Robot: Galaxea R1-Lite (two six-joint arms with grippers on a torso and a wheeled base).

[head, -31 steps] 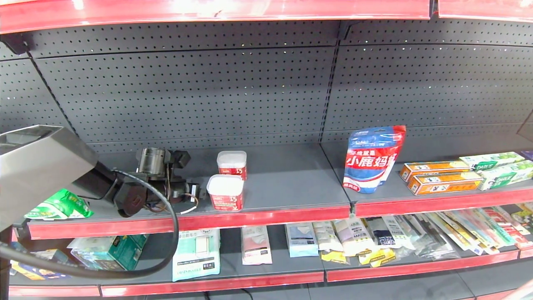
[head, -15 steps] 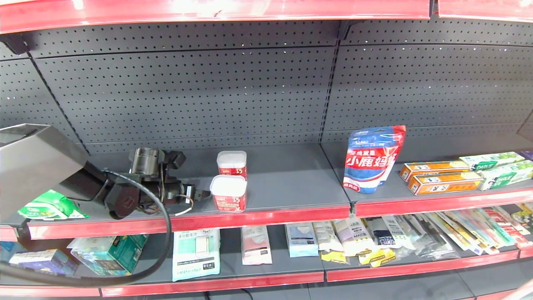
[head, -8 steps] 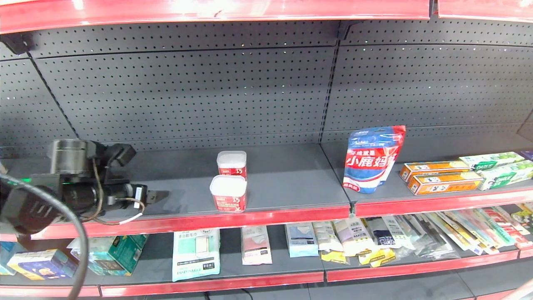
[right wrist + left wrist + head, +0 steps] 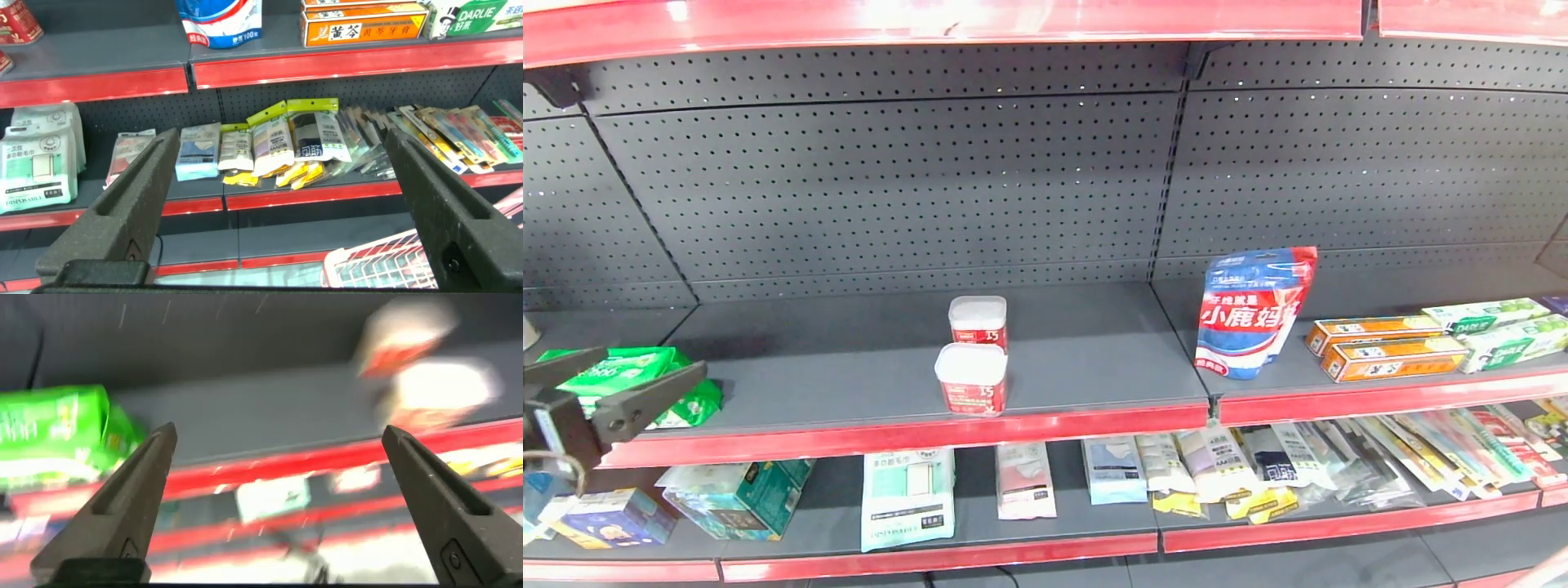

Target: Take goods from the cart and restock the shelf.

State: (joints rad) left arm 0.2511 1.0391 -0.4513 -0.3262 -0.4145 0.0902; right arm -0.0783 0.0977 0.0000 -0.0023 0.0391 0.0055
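Fingers of left gripper (image 4: 654, 361): spread wide, nothing held; low at the left end of the shelf (image 4: 809, 359), just in front of the green pack (image 4: 633, 366).
Fingers of right gripper (image 4: 282, 135): likewise wide and empty; down before the lower tiers, close to the wire rim of the cart (image 4: 384, 261).
Goods: two red-and-white tubs upright mid-shelf, front tub (image 4: 970, 380) directly ahead of back tub (image 4: 978, 321); front one close to the red lip.
Stage: probably between placements, next item due from the cart.
Risk: snagging the green pack on an open finger and dragging it off the edge; nudging the front tub over the lip on a later approach.
Print: red bands with white marks on the tubs, large characters on the blue pouch (image 4: 1254, 314), lettering on the orange boxes (image 4: 1388, 347); not read off.
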